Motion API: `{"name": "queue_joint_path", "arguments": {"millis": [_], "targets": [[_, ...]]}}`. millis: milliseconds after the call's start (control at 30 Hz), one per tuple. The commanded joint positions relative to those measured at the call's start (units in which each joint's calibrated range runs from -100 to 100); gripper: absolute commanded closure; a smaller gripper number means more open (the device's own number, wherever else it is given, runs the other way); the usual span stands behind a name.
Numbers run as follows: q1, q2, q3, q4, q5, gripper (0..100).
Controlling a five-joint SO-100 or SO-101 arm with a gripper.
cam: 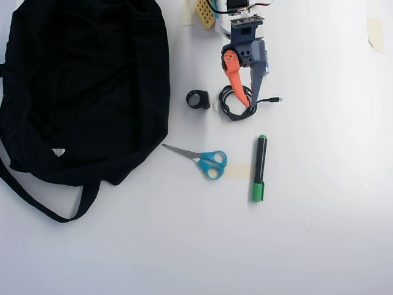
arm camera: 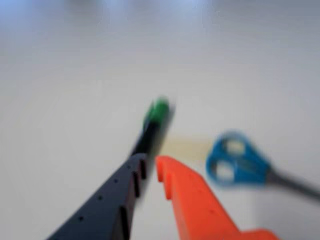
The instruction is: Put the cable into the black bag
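The black cable [cam: 225,108] lies coiled on the white table in the overhead view, with its plug end pointing right. My gripper [cam: 250,104] hangs over the coil's right side, with an orange finger [cam: 236,80] and a dark one. In the wrist view the gripper [arm camera: 151,167] shows a narrow gap between its tips with nothing in it, and the cable is hidden there. The black bag [cam: 86,86] lies flat at the left, well apart from the cable.
A green-capped black marker [cam: 260,167] lies beyond the fingertips and also shows in the wrist view [arm camera: 156,117]. Blue-handled scissors [cam: 209,163] lie between the bag and the marker and show in the wrist view [arm camera: 237,160]. A small black ring [cam: 198,99] sits left of the cable.
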Motion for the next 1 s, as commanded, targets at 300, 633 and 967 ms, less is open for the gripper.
{"name": "queue_joint_path", "arguments": {"millis": [300, 633, 967], "targets": [[2.8, 19.8, -28.0, -4.7, 0.0, 98], [3.3, 27.1, -45.9, 10.6, 0.0, 98], [4.2, 33.1, -65.8, 26.4, 0.1, 98]]}}
